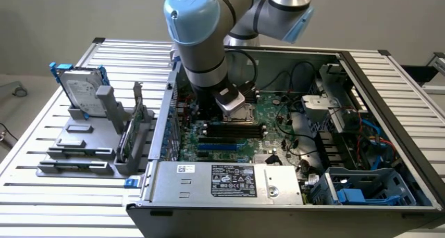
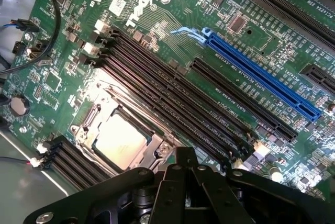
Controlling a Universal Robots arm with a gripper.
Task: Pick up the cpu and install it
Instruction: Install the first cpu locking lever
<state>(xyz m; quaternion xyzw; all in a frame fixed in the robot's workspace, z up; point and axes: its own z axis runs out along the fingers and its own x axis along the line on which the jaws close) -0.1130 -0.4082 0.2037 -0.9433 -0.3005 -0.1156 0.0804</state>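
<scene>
One cpu (image 2: 119,141) seated inside socket frame (image 2: 94,116); gripper (image 2: 184,174) clenched, seemingly empty, just above frame edge.

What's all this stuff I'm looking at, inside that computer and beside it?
Square silver-grey cpu: one, seated in the metal-framed socket on the motherboard.
Green motherboard: one, inside the open case.
Long blue slot: one, on the motherboard.
Black memory slots: several, beside the socket.
Grey metal computer case: one, lying open on the slatted table.
Silver hard drive with blue bracket: one, upright in a grey holder, exterior view's left.
Black gripper: one, shut, just above the cpu.
</scene>
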